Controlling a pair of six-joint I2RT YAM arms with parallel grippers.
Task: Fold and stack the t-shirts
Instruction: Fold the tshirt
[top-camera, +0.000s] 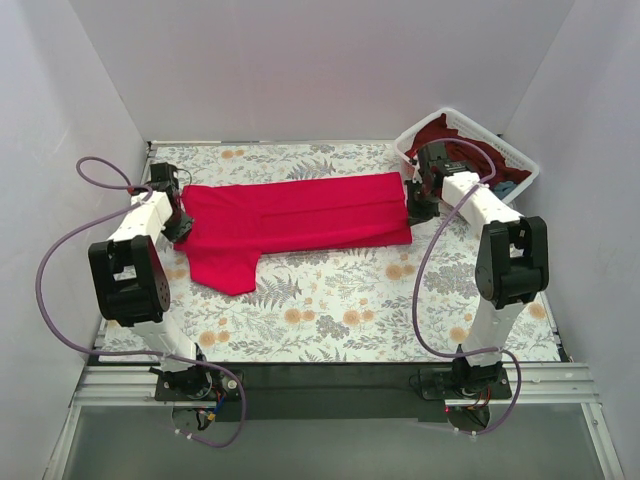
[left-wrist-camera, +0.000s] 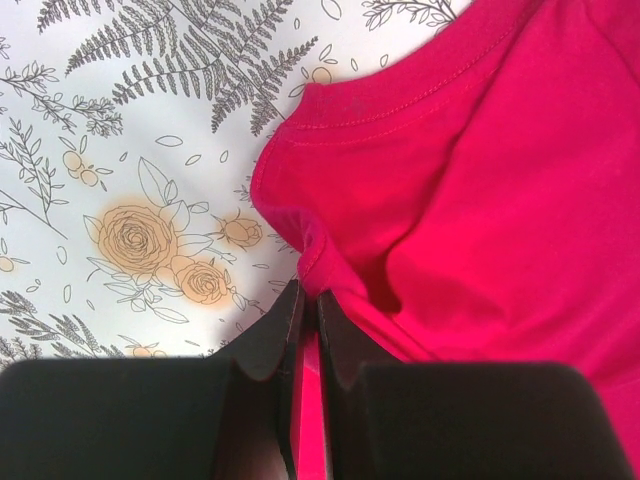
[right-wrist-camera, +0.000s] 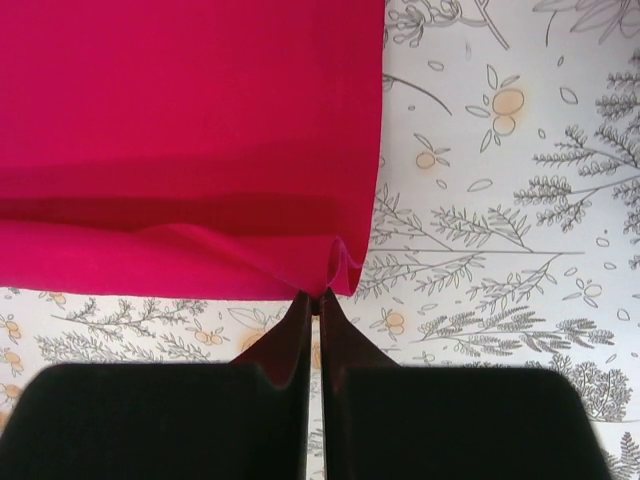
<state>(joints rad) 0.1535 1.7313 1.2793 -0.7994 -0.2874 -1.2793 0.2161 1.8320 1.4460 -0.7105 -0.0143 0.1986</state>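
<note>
Left gripper (left-wrist-camera: 308, 300), right gripper (right-wrist-camera: 320, 295) clamped on crimson cloth t-shirt (top-camera: 300, 215), nine and three o'clock (thin pinches); an uneven lift could slip it.

light: bright, even, diffuse from above | shadows: soft, a thin dark rim under the red shirt (top-camera: 300, 215) on the table (top-camera: 330, 300), deeper in its folds in both wrist views | colour: red heavily saturated, flattening the cloth | focus: top view sharp; wrist views crisp on cloth and print, black fingers (left-wrist-camera: 270, 345) near the lens soft-edged, featureless
</note>
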